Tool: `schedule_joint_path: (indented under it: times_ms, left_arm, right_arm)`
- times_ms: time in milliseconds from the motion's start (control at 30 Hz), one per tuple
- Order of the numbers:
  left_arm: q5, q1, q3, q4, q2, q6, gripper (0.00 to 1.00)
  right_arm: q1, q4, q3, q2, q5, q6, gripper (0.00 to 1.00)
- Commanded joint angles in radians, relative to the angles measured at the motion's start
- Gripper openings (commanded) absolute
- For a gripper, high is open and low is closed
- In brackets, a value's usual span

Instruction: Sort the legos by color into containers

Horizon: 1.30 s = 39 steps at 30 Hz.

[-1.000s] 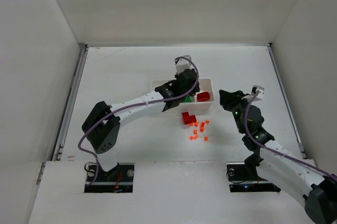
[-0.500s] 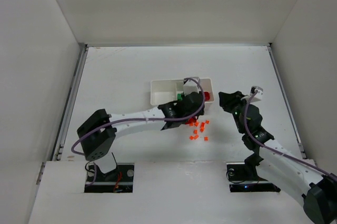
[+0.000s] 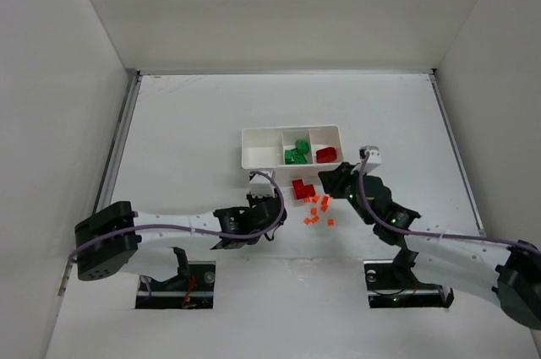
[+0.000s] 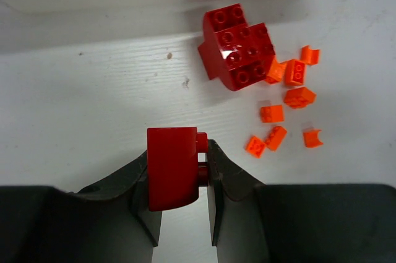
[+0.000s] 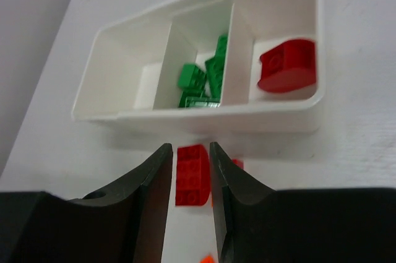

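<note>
The white tray (image 3: 292, 129) has an empty left compartment, green legos (image 3: 296, 155) in the middle one and a red brick (image 3: 326, 155) in the right one. On the table just in front lie red bricks (image 3: 303, 189) and several orange bits (image 3: 319, 209). My left gripper (image 3: 267, 207) sits left of the pile and is shut on a red brick (image 4: 172, 170); its wrist view shows the red pile (image 4: 238, 46) and orange bits (image 4: 288, 99) ahead. My right gripper (image 5: 190, 148) hovers empty above and right of the red bricks (image 5: 193, 175) before the tray wall (image 5: 204, 117), a small gap between its fingers.
White walls enclose the table on three sides, with a metal rail (image 3: 118, 148) along the left edge. Both arm bases stand at the near edge. The left arm lies low across the near-left table.
My left arm pulled back from the tray, past the red pile, toward the near left. My right arm swung left and forward to the red bricks, its jaws still part open.
</note>
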Motion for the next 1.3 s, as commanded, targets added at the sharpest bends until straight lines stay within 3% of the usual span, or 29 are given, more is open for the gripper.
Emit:
schedule_joint_path:
  times_ms: [0,233,533,633,833,1033,1267]
  left_arm:
    - [-0.019,0.014,-0.037,0.115,-0.011,-0.037,0.09]
    - [0.039,0.034,-0.098,0.229,-0.02,-0.028,0.09]
    - [0.093,0.071,-0.138,0.29,-0.041,-0.016,0.09]
    - [0.108,0.1,-0.102,0.287,-0.103,0.022,0.09]
    - [0.26,0.207,0.128,0.333,-0.04,0.147,0.1]
    - [0.362,0.273,0.421,0.344,0.222,0.154,0.11]
    - [0.441,0.331,0.671,0.301,0.509,0.116,0.11]
  right_arm:
    - [0.11,-0.02,0.051,0.056,0.055,-0.013,0.36]
    - [0.226,-0.046,0.094,0.207,0.155,0.001,0.37]
    - [0.246,-0.087,0.112,0.218,0.147,0.01,0.44]
    - [0.247,-0.115,0.097,0.164,0.193,0.015,0.51]
    - [0.177,-0.147,0.022,-0.044,0.21,0.039,0.53]
    - [0.099,-0.356,-0.016,-0.169,0.221,0.196,0.29]
    - [0.092,-0.453,-0.078,-0.39,0.236,0.249,0.3]
